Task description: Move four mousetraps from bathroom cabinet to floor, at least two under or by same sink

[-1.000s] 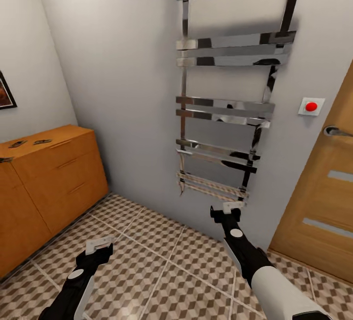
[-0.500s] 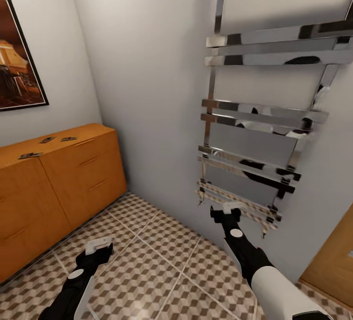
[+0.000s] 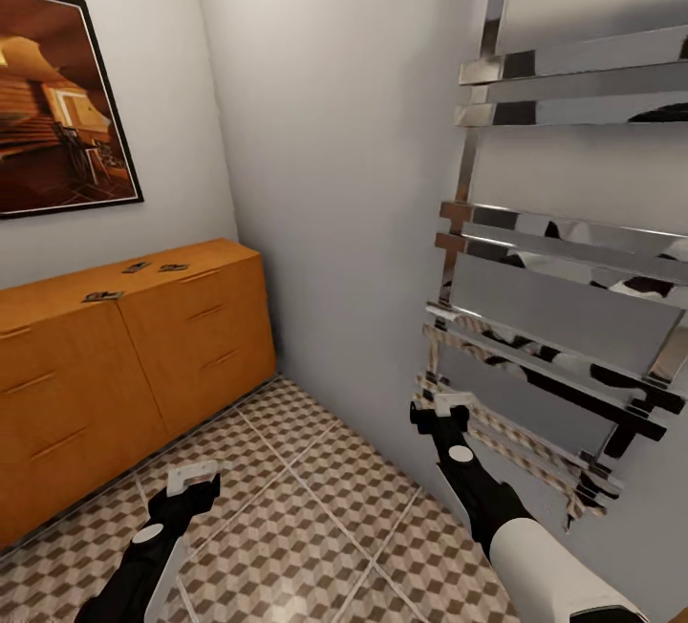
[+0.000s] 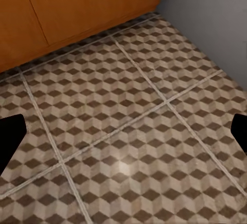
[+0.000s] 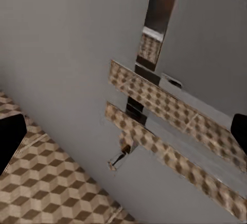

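The orange-brown wooden cabinet (image 3: 143,355) stands against the left wall in the head view. On its top lie three small mousetraps: one (image 3: 103,296) nearer me and two (image 3: 137,267) (image 3: 174,268) close together farther back. They are too small to make out in detail. The cube-patterned floor (image 3: 315,508) spreads below both arms. My left gripper (image 3: 196,477) hangs low over the tiles, open and empty, well short of the cabinet (image 4: 77,2). My right gripper (image 3: 451,403) is open too, held close to the wall beside the towel rail.
A tall chrome towel rail (image 3: 564,269) is fixed to the right wall, and its lower bars (image 5: 170,126) lie just ahead of my right gripper. A framed brown picture (image 3: 57,107) hangs over the cabinet. The grey walls meet in a corner past the cabinet's end.
The camera has turned left: the towel rail slid to the right, the wooden door and red button left the picture, and the framed picture came in. Both arms hold the same pose.
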Motion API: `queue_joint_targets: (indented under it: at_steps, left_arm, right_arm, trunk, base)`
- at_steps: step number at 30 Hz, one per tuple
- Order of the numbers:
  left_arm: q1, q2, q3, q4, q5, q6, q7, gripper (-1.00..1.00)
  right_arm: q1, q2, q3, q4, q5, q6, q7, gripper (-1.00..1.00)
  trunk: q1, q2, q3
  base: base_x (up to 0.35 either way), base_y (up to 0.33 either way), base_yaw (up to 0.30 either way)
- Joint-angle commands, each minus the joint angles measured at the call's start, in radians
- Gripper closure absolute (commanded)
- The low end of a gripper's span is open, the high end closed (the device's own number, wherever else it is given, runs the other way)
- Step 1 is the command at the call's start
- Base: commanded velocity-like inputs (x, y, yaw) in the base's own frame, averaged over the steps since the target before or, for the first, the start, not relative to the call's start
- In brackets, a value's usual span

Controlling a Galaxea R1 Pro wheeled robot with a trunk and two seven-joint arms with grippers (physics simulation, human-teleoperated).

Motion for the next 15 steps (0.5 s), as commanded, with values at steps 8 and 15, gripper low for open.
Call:
queue_joint_targets:
  at_steps: [8,15]
  left_arm:
    - [-0.001,0.000,0.000,-0.002,0.000,0.006,0.002,-1.00]
    - [0.000,-0.001,0.000,-0.002,0.000,0.005,0.001,-1.00]
  right_arm:
    - [-0.001,0.000,0.004,0.001,0.007,0.000,-0.008,-1.00]
    - [-0.001,0.000,0.004,0.001,0.007,0.000,-0.008,-1.00]
  trunk:
    - [0.000,0.000,-0.001]
    - [0.000,0.000,-0.001]
  base:
    - [0.230,-0.164,0.288]
    - [0.213,-0.049,0.288]
